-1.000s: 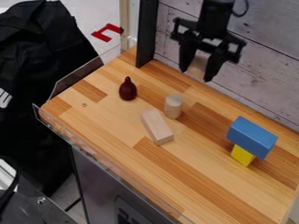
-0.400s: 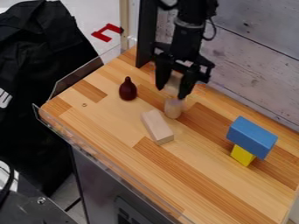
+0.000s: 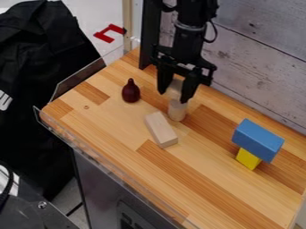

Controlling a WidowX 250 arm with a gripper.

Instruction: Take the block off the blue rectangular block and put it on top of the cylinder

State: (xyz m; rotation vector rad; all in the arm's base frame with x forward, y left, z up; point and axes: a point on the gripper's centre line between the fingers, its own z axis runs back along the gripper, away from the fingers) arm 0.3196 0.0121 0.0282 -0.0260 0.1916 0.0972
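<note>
Over the wooden cylinder (image 3: 177, 110), the black gripper (image 3: 173, 95) hangs down, shut on a pale wooden block (image 3: 174, 86). The held block's lower end meets the cylinder's upper end in the view; whether they touch I cannot tell. The cylinder stands upright on the wooden counter. At the right, the blue rectangular block (image 3: 258, 139) lies tilted across a yellow block (image 3: 248, 159), with nothing on top of it.
A pale wooden rectangular block (image 3: 161, 129) lies just in front of the cylinder. Left of the gripper stands a dark red pear-shaped object (image 3: 131, 91). The plank wall (image 3: 263, 67) runs behind the counter (image 3: 203, 179), and a clear rim edges its left front.
With the pale block in its grip, the gripper has come left and down from near the wall to over the cylinder. Over the last moment it has shifted only slightly. The other blocks have stayed put.
</note>
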